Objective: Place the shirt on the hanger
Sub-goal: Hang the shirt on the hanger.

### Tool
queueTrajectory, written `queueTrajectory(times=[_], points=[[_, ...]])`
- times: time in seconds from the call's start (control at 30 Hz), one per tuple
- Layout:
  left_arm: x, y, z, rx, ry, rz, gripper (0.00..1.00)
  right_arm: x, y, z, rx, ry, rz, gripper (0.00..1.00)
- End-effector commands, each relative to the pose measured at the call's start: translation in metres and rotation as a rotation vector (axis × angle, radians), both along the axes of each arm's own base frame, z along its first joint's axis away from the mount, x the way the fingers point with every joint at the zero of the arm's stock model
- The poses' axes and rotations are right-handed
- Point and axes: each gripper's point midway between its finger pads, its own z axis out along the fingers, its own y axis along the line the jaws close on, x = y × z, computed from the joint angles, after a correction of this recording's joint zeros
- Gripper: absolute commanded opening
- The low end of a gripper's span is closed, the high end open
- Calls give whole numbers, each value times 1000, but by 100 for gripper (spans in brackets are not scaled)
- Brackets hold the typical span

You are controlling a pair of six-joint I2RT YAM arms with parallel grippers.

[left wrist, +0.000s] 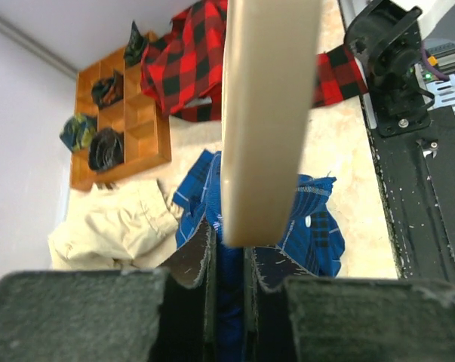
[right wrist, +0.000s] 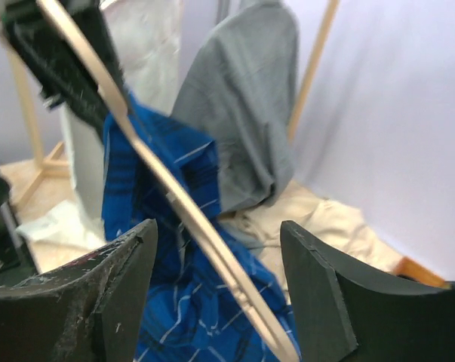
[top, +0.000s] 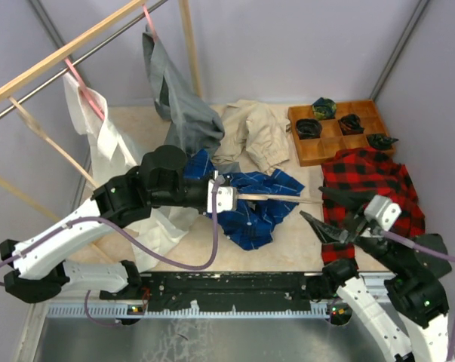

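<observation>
The royal-blue checked shirt (top: 250, 213) hangs crumpled from the left gripper, up against the hanger (top: 276, 197). The shirt looks light, limp and prone to bunching, so it is probably best taken by the collar or a shoulder seam. The pale hanger looks stiff, thin and smooth. The left gripper (top: 218, 194) is pinching the shirt at the hanger. The right gripper (top: 318, 210) is spread wide, straddling the far arm without touching it.
</observation>
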Motion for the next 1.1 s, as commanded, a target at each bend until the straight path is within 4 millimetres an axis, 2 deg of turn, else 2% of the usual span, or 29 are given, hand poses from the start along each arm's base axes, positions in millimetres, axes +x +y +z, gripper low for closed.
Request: queueTrajectory(times=[0.0,0.07,0.13,0.23,0.27,0.33,0.43,0.57,0.67,0.77,0.9,1.07], points=[[13,0,13,-89,67,124,0,13,-34,32,110,21,-212,69],[18,-1,6,-91,127,179,0,23,-50,24,147,102,-323,70],[22,-3,-2,-89,195,231,0,37,-71,7,197,234,-469,71],[29,-8,-17,-76,297,311,0,54,-98,-22,228,438,-691,76],[30,-11,-25,-61,331,329,0,56,-103,-31,248,515,-746,77],[34,-16,-39,-31,407,383,0,59,-104,-46,261,644,-805,87],[37,-26,-72,62,530,459,0,63,-92,-71,227,826,-824,99],[45,-29,-116,173,632,588,0,70,-67,-95,200,974,-775,99],[52,-26,-143,237,665,686,0,75,-57,-97,235,1004,-744,99],[58,-25,-155,257,682,755,0,78,-43,-93,265,1024,-683,99],[58,-34,-155,229,719,745,0,78,-22,-92,289,1052,-566,99],[60,-35,-166,237,745,741,0,77,-1,-116,224,1075,-450,99]])
